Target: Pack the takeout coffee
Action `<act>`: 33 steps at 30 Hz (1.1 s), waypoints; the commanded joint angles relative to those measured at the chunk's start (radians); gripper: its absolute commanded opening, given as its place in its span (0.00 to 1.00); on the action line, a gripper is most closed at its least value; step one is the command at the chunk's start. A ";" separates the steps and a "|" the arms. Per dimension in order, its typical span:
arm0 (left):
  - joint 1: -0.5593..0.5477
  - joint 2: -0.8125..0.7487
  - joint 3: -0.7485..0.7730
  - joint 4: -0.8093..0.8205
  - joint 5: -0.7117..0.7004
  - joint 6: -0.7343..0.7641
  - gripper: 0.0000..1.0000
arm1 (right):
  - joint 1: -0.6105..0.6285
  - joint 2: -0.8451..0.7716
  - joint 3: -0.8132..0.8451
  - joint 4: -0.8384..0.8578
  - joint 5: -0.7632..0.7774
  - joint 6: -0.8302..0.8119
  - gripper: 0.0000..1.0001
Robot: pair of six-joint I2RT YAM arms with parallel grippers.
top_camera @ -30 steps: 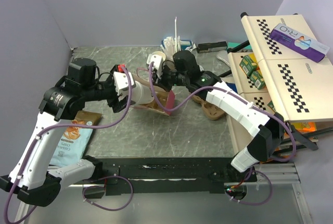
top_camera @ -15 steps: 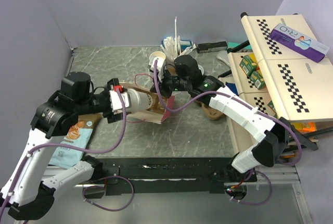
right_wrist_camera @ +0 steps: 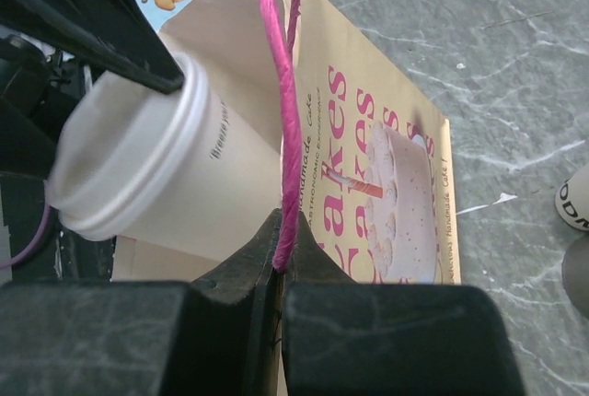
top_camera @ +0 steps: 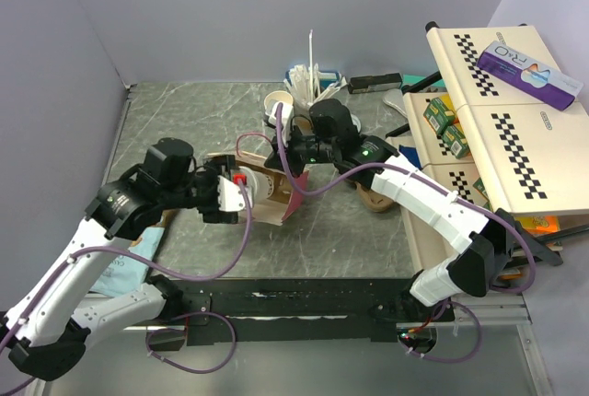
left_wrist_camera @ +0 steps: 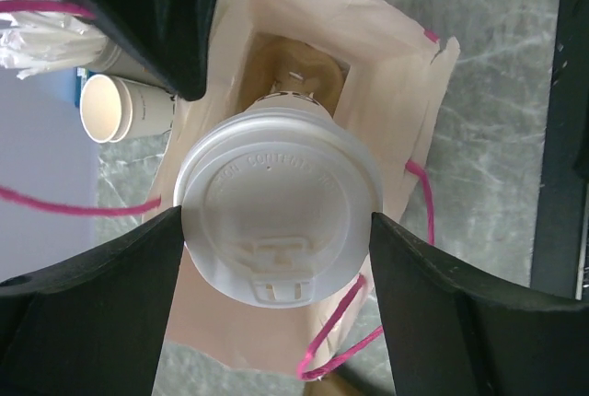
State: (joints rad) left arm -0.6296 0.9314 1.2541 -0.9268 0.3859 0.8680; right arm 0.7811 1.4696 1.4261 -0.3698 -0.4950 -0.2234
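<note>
The takeout coffee is a white paper cup with a white plastic lid. My left gripper is shut on it just under the lid, one finger on each side. The cup's base points into the open mouth of a tan paper bag with pink cake print. The lid end stays outside the bag. My right gripper is shut on the bag's pink string handle and holds that side up. In the top view the cup, the bag and both grippers meet at the table's middle.
Stacked empty paper cups and a grey cup of straws and stirrers stand behind the bag. A brown cardboard cup tray lies to the right. A snack packet lies at the near left. A checkered shelf unit fills the right side.
My left gripper has swung down and to the right, bringing the lidded cup to the bag's mouth. The bag is still tilted toward my left gripper under my right gripper's hold.
</note>
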 commanded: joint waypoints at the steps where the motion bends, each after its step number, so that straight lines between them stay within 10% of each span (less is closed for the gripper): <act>1: -0.068 -0.003 -0.044 0.088 -0.099 0.078 0.01 | 0.004 -0.055 -0.010 0.028 -0.024 0.030 0.00; 33: -0.140 0.021 -0.240 0.249 -0.156 0.210 0.01 | -0.005 -0.034 0.043 -0.015 -0.112 -0.048 0.00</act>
State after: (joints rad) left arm -0.7658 0.9657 1.0039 -0.7433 0.1967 1.0584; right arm 0.7807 1.4647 1.4197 -0.3840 -0.5518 -0.2543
